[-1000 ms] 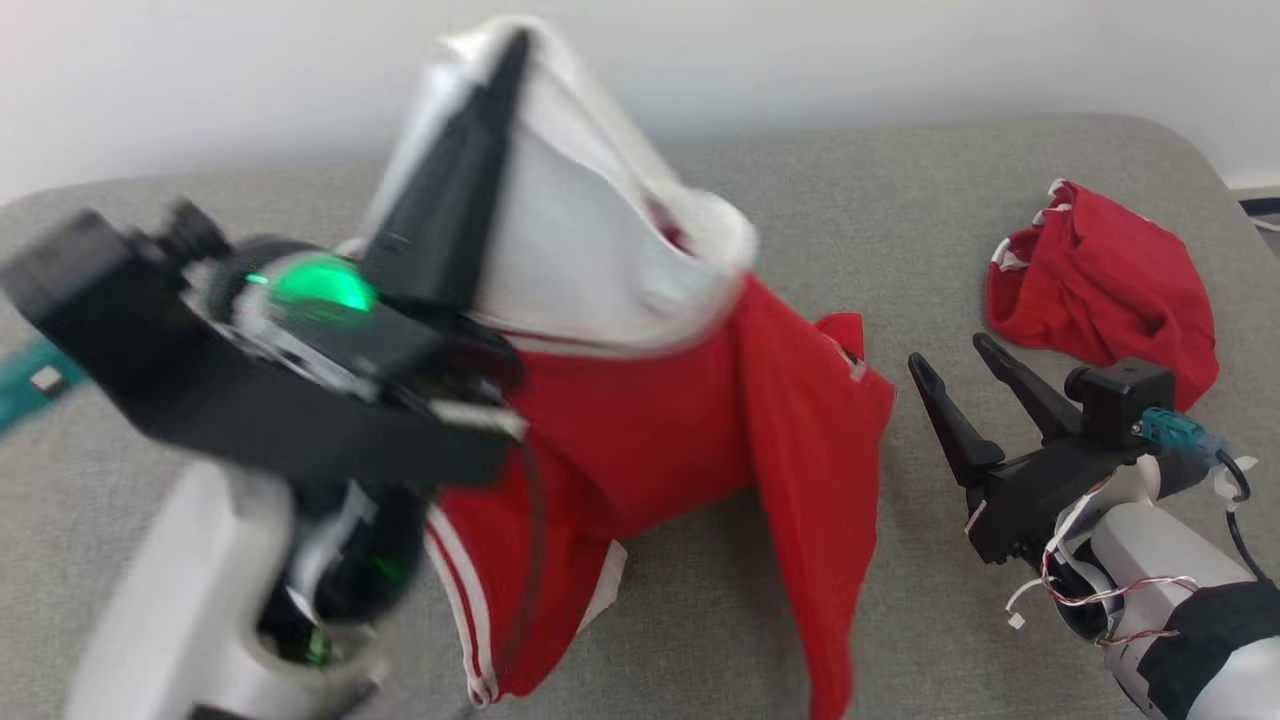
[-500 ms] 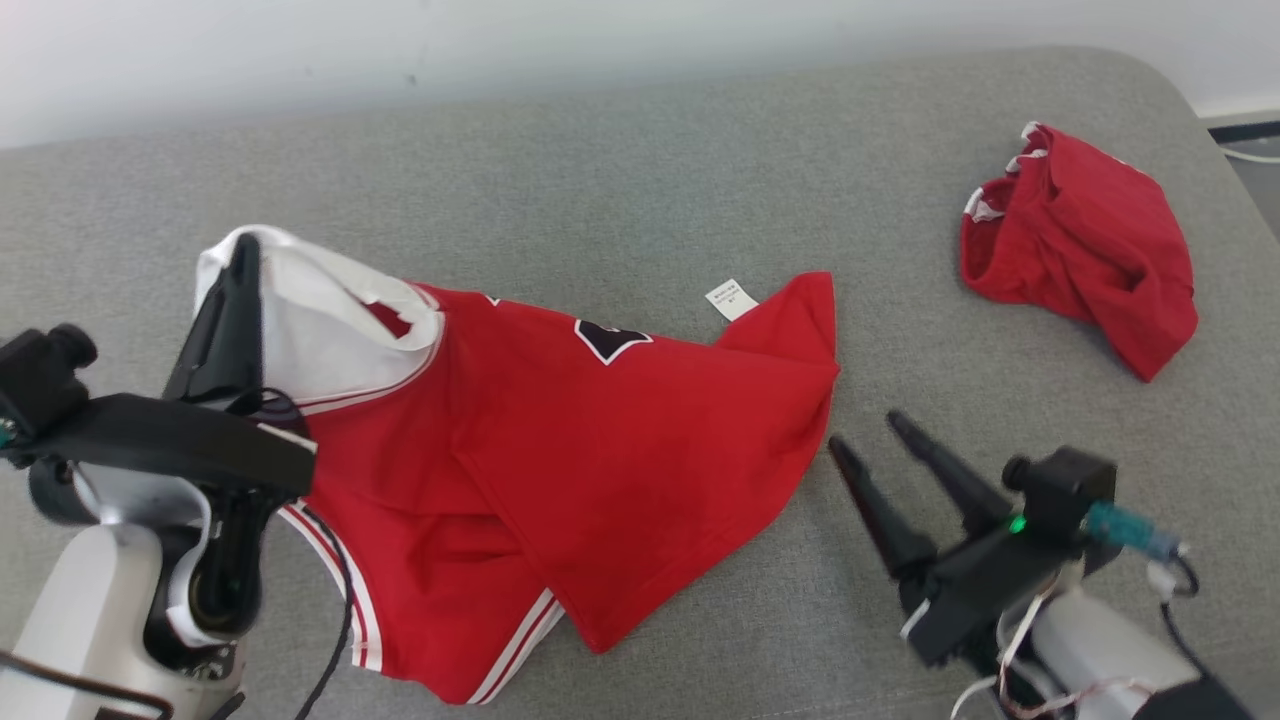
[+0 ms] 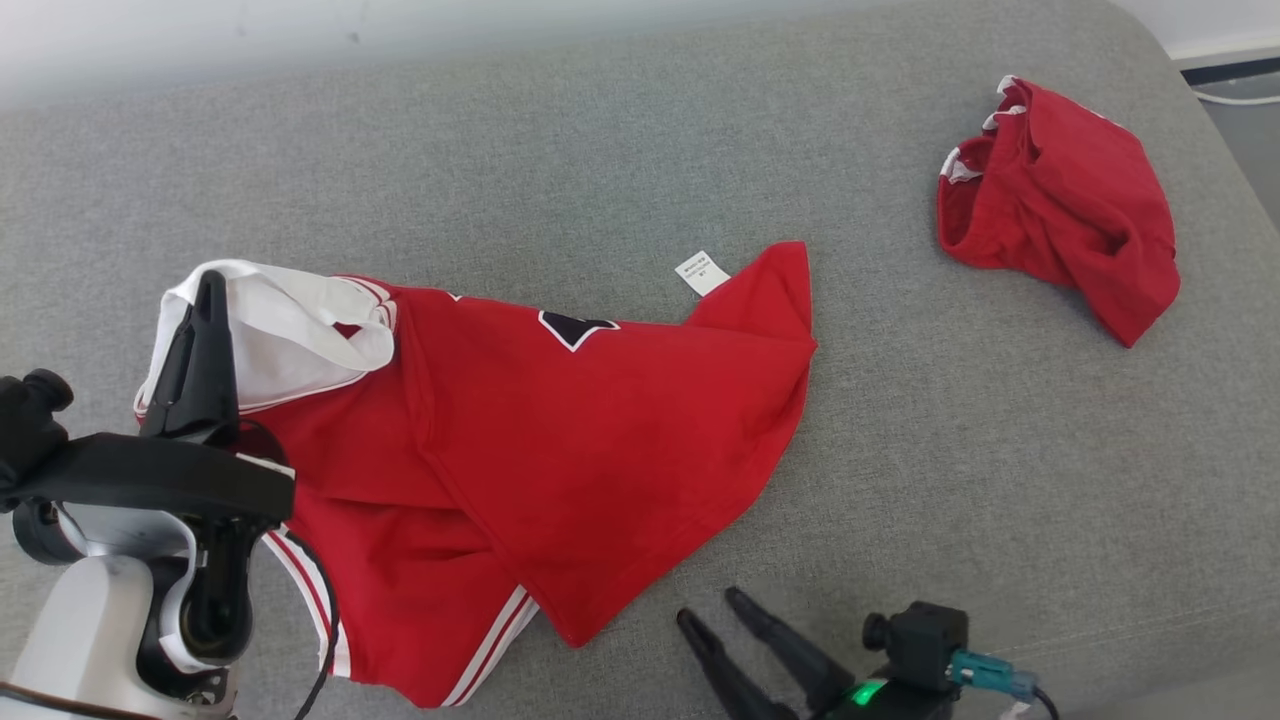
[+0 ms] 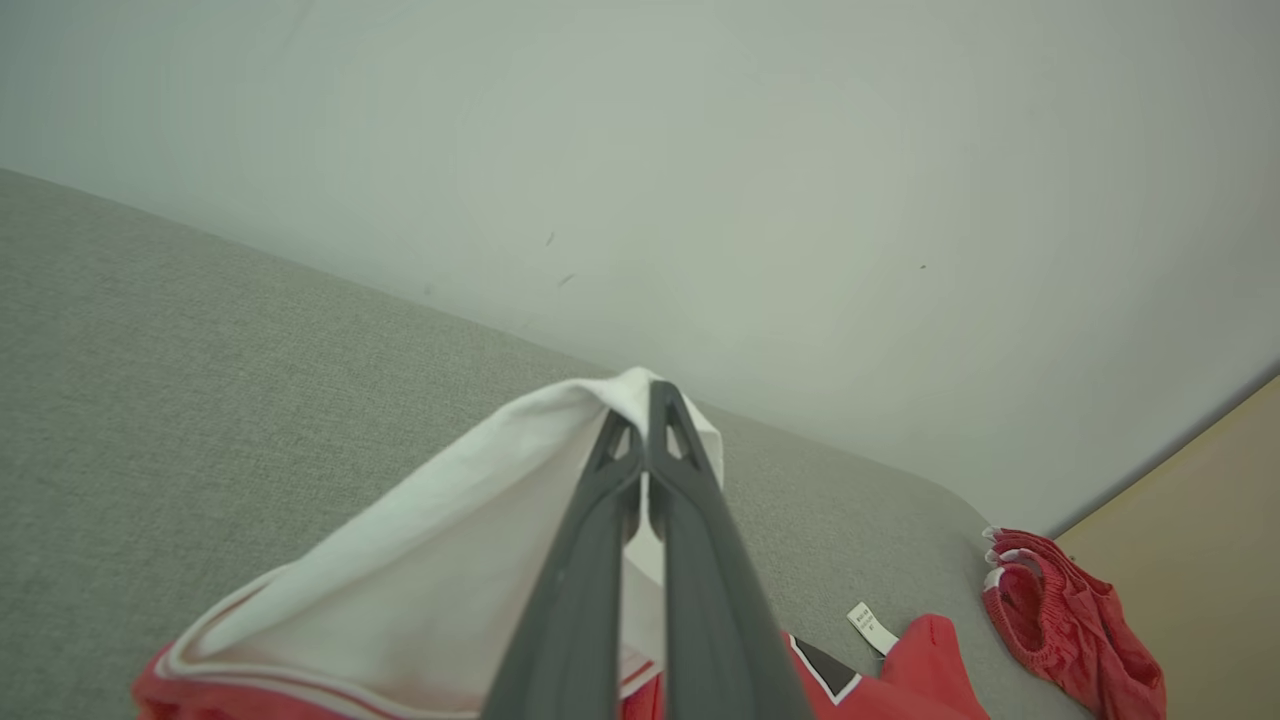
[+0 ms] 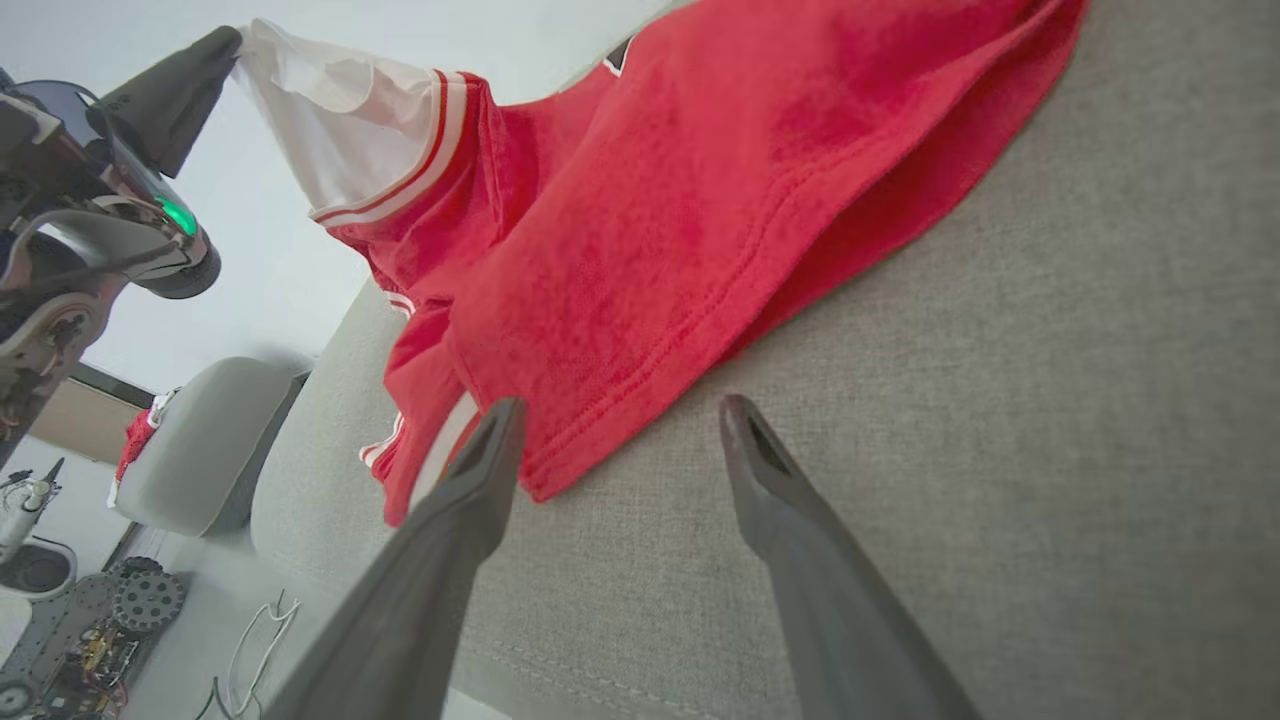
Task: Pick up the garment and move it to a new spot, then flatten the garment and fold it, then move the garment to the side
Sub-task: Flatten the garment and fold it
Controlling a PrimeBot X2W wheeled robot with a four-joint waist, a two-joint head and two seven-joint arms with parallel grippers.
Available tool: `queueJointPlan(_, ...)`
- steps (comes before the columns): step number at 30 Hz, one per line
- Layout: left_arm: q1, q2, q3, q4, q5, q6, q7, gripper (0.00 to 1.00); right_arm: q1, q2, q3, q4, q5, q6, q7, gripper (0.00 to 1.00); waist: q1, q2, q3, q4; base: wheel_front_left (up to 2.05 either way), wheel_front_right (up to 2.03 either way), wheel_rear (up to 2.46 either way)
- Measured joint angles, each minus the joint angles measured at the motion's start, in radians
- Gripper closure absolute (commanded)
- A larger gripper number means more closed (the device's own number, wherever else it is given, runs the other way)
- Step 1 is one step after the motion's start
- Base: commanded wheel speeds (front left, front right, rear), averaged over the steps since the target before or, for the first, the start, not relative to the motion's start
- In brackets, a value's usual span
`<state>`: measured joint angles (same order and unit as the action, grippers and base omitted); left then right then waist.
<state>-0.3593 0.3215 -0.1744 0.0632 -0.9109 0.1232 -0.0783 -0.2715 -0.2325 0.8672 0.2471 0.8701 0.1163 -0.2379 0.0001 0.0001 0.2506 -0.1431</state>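
Note:
The garment (image 3: 580, 440) is a red jersey with a white section, striped trim, a black patch and a white label. It lies spread on the grey cushion, left of centre in the head view. My left gripper (image 3: 210, 290) is shut on the white part and holds that corner up off the surface; the left wrist view shows its fingers (image 4: 690, 520) pinching the white cloth (image 4: 430, 580). My right gripper (image 3: 710, 605) is open and empty, just off the jersey's near hem. In the right wrist view the right gripper (image 5: 622, 403) points at the garment's (image 5: 700, 200) hem.
A second crumpled red cloth (image 3: 1060, 240) lies at the far right of the grey cushion (image 3: 1000, 450), also seen in the left wrist view (image 4: 1070, 620). A pale wall stands behind. The cushion's rounded edge runs along the right. A grey chair (image 5: 200, 440) stands beyond the left end.
The left gripper has come down with the garment, which went from hanging in the air to lying spread on the cushion. The right gripper has drawn back toward me. The head camera has shifted too.

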Motion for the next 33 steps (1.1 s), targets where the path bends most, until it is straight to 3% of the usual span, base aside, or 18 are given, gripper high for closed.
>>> queueJointPlan(14,-0.003,-0.034,-0.046,-0.010,0.000,-0.036,-0.022,1.00,0.012,0.087,0.037,0.033,0.223,0.007,0.142,0.00,0.0000,0.0000,0.006,0.052,0.00,0.00,0.00)
queueJointPlan(33,-0.001,-0.041,-0.064,-0.041,0.006,-0.054,-0.038,1.00,-0.091,0.134,0.052,0.181,0.256,0.009,0.194,0.00,-0.0001,-0.0001,0.026,0.121,0.00,0.00,0.00)
